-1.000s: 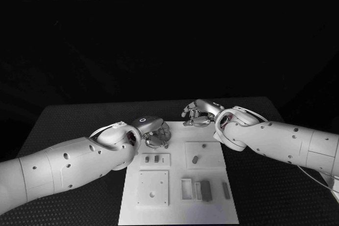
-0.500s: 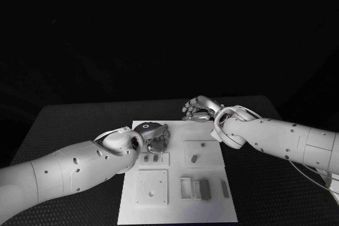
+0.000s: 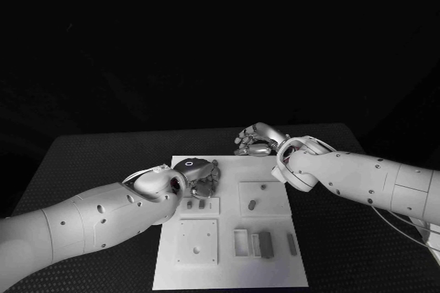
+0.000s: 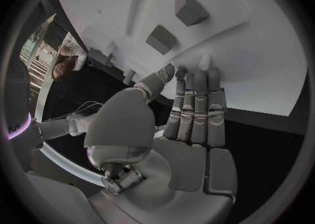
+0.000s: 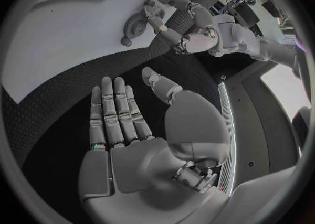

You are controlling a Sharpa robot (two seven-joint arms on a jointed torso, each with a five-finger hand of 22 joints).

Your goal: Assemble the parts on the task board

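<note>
The left hand, a silver metal hand with segmented fingers, hangs over the far-left part of the task board, fingers pointing down toward a raised square block that carries two small grey parts; in the left wrist view its fingers lie straight and side by side, tips close to the white surface, holding nothing. The right hand sits past the board's far edge over the worktop, its fingers spread and empty, and the right wrist view shows the palm open above the rough, dotted black mat. The board is a flat, smooth white plate with raised square blocks and a slotted tray; a dark rectangular part stands beside the tray, a slim one lies beside it, and another small grey piece sits on the middle block. Compared with half a second ago, both hands are almost where they were; the right hand has drawn very slightly farther from the board.
</note>
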